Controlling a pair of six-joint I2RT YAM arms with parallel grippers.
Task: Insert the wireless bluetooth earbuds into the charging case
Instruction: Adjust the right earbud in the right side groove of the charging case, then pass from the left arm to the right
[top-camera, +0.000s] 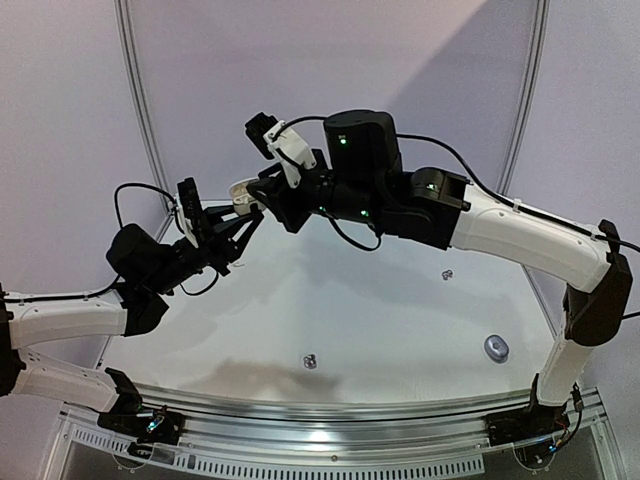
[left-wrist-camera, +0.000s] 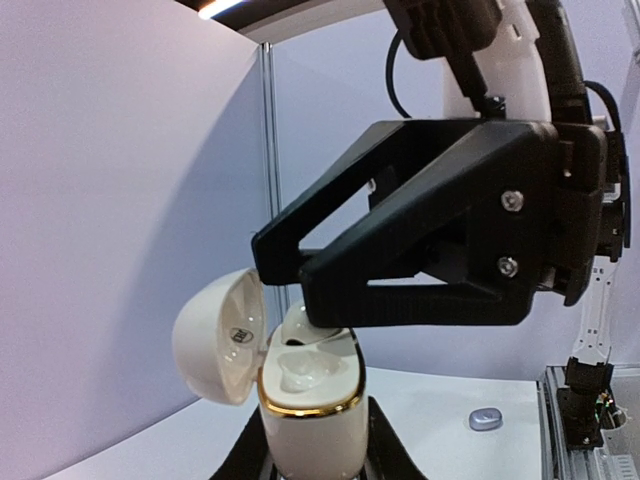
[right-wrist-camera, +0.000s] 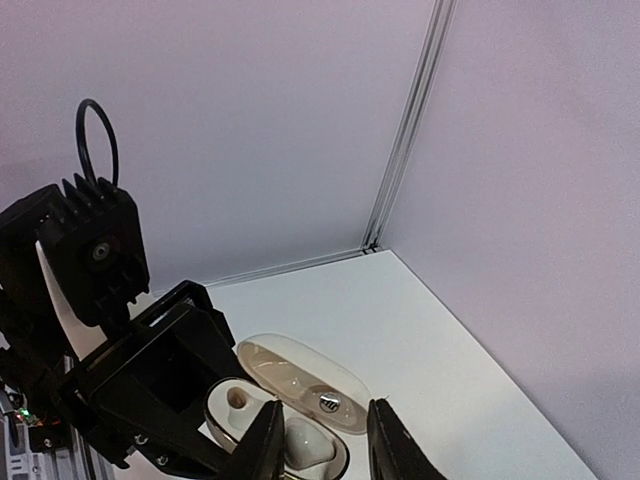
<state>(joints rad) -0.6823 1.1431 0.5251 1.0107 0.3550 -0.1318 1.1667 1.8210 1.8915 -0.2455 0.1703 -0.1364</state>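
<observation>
L arm (top-camera: 70, 318) was raised off the table (top-camera: 380, 320), elbow bent, wrist tipped up. R arm (top-camera: 520, 232) stretched across to the L side w/ its wrist angled down at the same spot. Both grippers met in mid-air near the back L corner.

L gripper (left-wrist-camera: 315, 455): black fingers clamped on the lower body of the white charging case (left-wrist-camera: 310, 425), holding it upright. R gripper (right-wrist-camera: 322, 425): angular matte-black fingers only narrowly parted, tips right over the open case mouth. A white earbud (left-wrist-camera: 300, 322) sat between them, but whether the tips actually pinched it couldn't be told.

Case was glossy white plastic, rounded and pebble-like, w/ a thin gold rim (left-wrist-camera: 310, 405) round the mouth. Lid (left-wrist-camera: 215, 340) was hinged back to one side, a small logo inside it. The white earbud looked smooth and glossy, partly down in one well. The other well (right-wrist-camera: 237, 400) showed a small hole and looked unfilled from the R wrist view.

On the table, well apart from the arms: two tiny dark silvery-grey earbuds, one near the front centre (top-camera: 310, 360) and one further back on the R (top-camera: 447, 273) — plus a small grey oval case (top-camera: 496, 348) near the R edge, lid shut.
</observation>
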